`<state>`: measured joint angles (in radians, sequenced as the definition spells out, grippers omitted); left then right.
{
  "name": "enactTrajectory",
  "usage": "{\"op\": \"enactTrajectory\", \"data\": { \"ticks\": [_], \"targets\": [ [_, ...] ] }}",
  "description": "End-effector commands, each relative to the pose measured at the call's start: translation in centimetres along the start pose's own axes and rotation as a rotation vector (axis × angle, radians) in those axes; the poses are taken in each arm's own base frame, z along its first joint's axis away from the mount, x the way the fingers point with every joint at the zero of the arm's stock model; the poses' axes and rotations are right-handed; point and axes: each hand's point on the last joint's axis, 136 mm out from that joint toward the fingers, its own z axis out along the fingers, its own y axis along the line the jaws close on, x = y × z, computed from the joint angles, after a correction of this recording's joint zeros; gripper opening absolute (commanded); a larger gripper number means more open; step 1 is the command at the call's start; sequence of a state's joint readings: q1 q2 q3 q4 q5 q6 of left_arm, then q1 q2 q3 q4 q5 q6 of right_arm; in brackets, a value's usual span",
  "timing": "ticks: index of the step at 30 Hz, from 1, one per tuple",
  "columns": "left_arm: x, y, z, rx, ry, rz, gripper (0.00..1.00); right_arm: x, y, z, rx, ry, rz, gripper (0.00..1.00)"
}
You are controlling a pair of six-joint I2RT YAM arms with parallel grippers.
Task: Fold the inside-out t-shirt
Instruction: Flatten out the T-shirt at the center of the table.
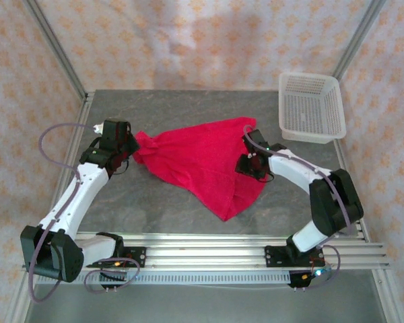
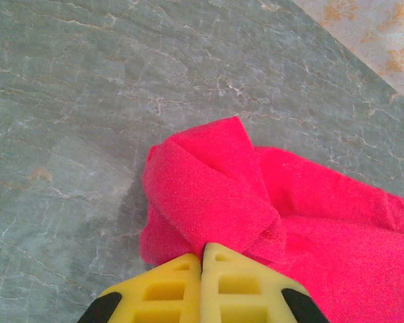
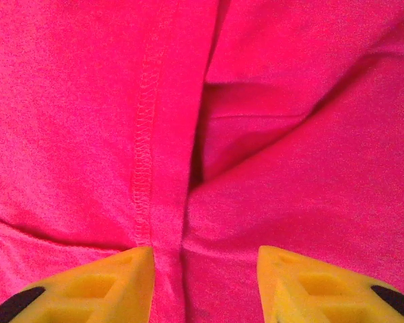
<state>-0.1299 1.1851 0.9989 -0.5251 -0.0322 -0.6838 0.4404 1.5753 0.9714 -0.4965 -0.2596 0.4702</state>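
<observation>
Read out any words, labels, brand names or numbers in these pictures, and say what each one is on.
No readable text anywhere.
The red t-shirt is plain fabric with a stitched seam; the white mesh basket and the grey table carry no lettering.

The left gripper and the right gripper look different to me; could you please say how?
The left gripper has its jaws shut on a bunched corner of the t-shirt; the right gripper has its jaws apart. The left gripper sits at the shirt's edge beside bare table; the right gripper is over the shirt's right side, a stitched seam ahead of its jaws. Both have yellow jaws.
</observation>
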Motion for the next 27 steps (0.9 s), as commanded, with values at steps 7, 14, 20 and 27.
{"op": "enactTrajectory", "data": {
  "ticks": [7,14,20,27],
  "targets": [
    [1.0,0.3,1.0,0.009,0.023,-0.023,0.00,1.1,3.5,3.5,-0.114,0.021,0.035,0.45],
    [1.3,0.3,1.3,0.010,0.035,-0.019,0.00,1.1,3.6,3.7,-0.107,0.022,0.034,0.45],
    [0.9,0.1,1.2,0.010,0.032,-0.013,0.00,1.0,3.7,3.1,-0.114,0.016,0.035,0.14],
    [-0.3,0.0,0.2,-0.009,0.007,0.011,0.00,0.1,4.7,0.0,-0.110,0.013,0.001,0.00]
  ]
}}
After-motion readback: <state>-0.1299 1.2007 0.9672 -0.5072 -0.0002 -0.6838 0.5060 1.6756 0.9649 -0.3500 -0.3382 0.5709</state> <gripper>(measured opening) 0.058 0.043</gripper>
